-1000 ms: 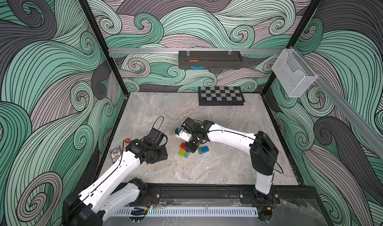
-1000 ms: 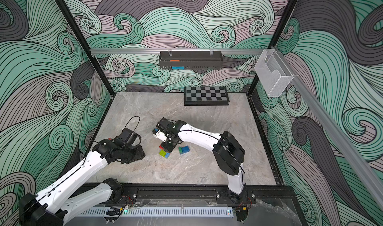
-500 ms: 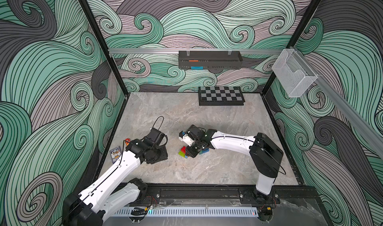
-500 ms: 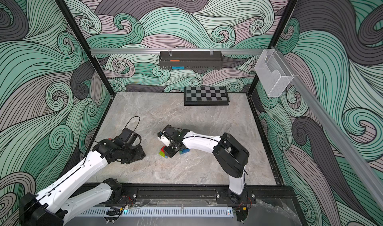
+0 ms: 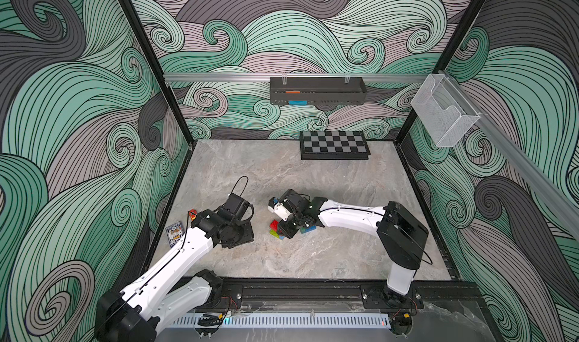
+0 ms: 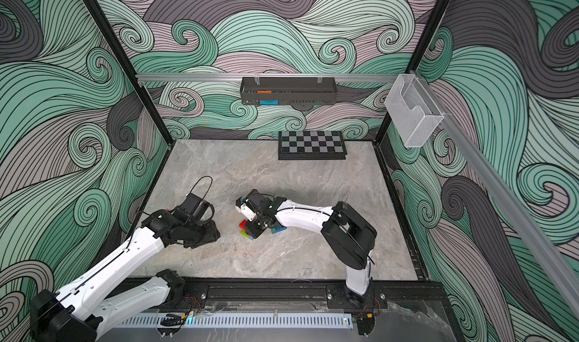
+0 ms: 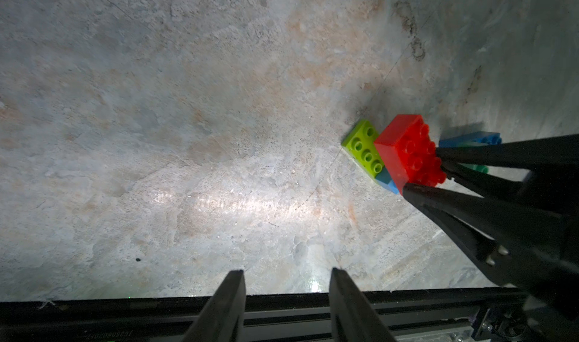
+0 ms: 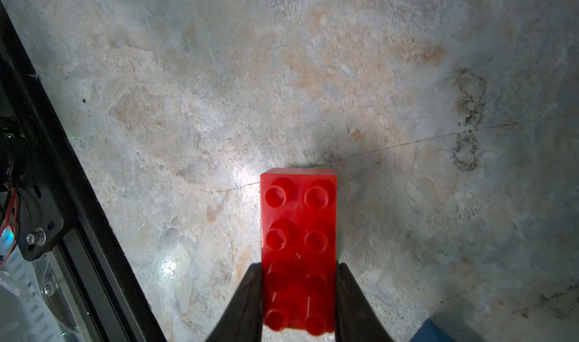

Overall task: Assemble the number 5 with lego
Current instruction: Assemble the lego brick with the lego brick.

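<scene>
Here the right end effector (image 8: 299, 296) is clamped on the long red studded plastic brick (image 8: 299, 230), one black finger (image 8: 247, 296) pressed against each long side near the brick's rear end, the studs facing the wrist camera. In the left wrist view the same red brick (image 7: 407, 154) sits above a lime green studded brick (image 7: 363, 147), covering part of it, with a light blue brick (image 7: 387, 180) showing just under its lower edge; whether the red brick is seated on them or just above cannot be told. A dark blue long brick (image 7: 470, 138) lies just beyond, and a scrap of dark green brick (image 7: 477, 168) shows between the right end effector's black fingers. In both top views this cluster of bricks lies on the grey marbled worktop (image 5: 313, 174) near its middle, somewhat toward the front edge, mostly hidden under the right end effector (image 6: 253, 229).

The left end effector (image 7: 286, 281) hangs low over bare worktop toward the left edge, well apart from the bricks; its two fingers stand parted with nothing between them.

A small red-and-yellow toy car (image 5: 192, 213) and a blue patterned card box (image 5: 174, 232) sit by the left edge. A folded black-and-grey chessboard (image 5: 333, 143) lies at the back edge.
</scene>
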{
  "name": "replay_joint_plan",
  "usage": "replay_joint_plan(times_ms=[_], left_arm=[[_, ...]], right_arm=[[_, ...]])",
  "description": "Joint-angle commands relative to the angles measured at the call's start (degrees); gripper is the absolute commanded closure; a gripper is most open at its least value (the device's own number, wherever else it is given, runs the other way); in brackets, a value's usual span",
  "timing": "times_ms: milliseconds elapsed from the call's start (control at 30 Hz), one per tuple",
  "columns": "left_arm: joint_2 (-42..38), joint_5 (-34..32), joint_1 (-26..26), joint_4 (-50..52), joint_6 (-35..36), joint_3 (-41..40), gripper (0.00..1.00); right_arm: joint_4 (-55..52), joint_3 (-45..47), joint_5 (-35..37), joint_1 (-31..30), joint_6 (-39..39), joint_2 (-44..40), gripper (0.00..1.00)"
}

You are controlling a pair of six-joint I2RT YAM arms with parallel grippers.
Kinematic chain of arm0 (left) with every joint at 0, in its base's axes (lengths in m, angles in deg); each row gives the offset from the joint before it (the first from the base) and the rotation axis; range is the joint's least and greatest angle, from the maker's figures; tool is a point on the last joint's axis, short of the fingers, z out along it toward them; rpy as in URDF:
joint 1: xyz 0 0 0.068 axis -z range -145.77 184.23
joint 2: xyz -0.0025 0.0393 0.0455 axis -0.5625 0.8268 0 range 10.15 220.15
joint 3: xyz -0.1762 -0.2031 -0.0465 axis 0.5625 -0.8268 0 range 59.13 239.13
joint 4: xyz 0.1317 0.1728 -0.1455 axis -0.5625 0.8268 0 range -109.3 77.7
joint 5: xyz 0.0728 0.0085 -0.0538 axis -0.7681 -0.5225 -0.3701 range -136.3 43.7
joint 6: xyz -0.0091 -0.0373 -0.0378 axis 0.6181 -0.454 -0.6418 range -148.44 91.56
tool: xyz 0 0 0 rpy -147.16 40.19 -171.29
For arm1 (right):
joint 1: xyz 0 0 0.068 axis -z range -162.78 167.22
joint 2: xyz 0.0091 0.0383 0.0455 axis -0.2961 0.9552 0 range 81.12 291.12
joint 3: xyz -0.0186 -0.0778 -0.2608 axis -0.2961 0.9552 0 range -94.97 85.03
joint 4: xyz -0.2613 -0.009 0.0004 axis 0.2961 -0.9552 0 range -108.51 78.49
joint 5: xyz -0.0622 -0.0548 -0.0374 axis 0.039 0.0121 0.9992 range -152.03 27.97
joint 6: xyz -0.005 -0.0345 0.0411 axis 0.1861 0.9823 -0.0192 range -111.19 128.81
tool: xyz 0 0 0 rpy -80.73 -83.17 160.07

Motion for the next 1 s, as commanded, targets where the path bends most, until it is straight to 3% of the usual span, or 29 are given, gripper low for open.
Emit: replay_joint_plan(times_ms=[0,500,967], left_arm=[[0.4,0.4,-0.5,1.4,0.0,1.1,0.52],[1.6,0.5,-0.5,1.3,0.5,1.4,0.52],[1.4,-0.2,-0.6,1.3,0.4,1.4,0.52]], right_arm=[[0.3,1.4,-0.2,-0.5,0.6,-0.4,0.92],[2.6,3.1,2.7,-1.6,3.3,2.5,0.92],[0.6,5.6,9.7,-3.1,-1.6,5.3,0.97]])
